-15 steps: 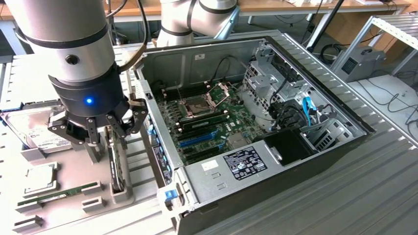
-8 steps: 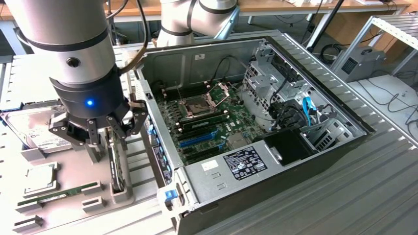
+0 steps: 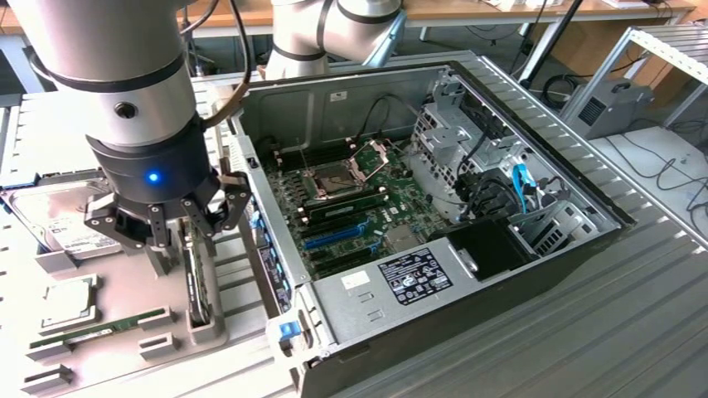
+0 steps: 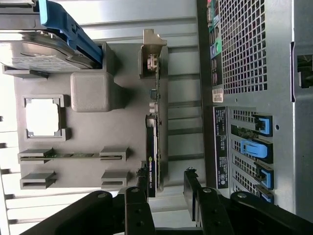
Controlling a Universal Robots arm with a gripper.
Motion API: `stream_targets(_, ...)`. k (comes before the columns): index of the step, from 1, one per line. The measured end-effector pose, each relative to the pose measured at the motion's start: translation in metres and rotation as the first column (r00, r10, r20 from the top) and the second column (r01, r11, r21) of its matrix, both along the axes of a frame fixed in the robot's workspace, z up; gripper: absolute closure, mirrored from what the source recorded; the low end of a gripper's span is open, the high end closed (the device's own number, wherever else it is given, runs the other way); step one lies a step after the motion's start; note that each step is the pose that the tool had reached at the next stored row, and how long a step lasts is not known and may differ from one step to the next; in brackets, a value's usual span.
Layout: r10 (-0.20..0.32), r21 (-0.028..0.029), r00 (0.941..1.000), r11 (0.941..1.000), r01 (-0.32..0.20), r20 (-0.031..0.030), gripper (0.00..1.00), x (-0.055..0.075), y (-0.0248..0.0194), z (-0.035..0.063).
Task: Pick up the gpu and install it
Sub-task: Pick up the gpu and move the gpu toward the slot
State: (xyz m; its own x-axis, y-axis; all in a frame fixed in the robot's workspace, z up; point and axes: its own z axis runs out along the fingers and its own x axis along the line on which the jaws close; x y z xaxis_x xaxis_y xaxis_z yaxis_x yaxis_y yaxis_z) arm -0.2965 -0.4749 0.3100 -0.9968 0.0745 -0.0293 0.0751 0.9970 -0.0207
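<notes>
Evidently nothing had been lifted yet. On the exterior view's left, the gpu [image 3: 197, 283] was seen standing on edge in a grey fixture tray [image 3: 133, 290], a thin green board with a silver bracket. The gripper [image 3: 182, 245] was poised over it, fingers spread, grasping nothing. Rightward, the motherboard's blue expansion slot [image 3: 332, 238] in the open computer case [image 3: 531, 274] was seen unfilled.

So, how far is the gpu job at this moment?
Done: nothing yet that shows. The gpu stands on edge in its holder on the grey tray, not lifted. In hand: the gripper hangs open over the card's end, not closed on it. Left: the pick-up and the install; the card is not in the open computer case.
</notes>
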Motion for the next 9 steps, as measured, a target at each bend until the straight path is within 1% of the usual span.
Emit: stream_targets(9, 0.000, 0.0000, 1.0000, 1.0000, 0.000, 0.0001, 0.58, 0.0000, 0.0000, -0.0047)
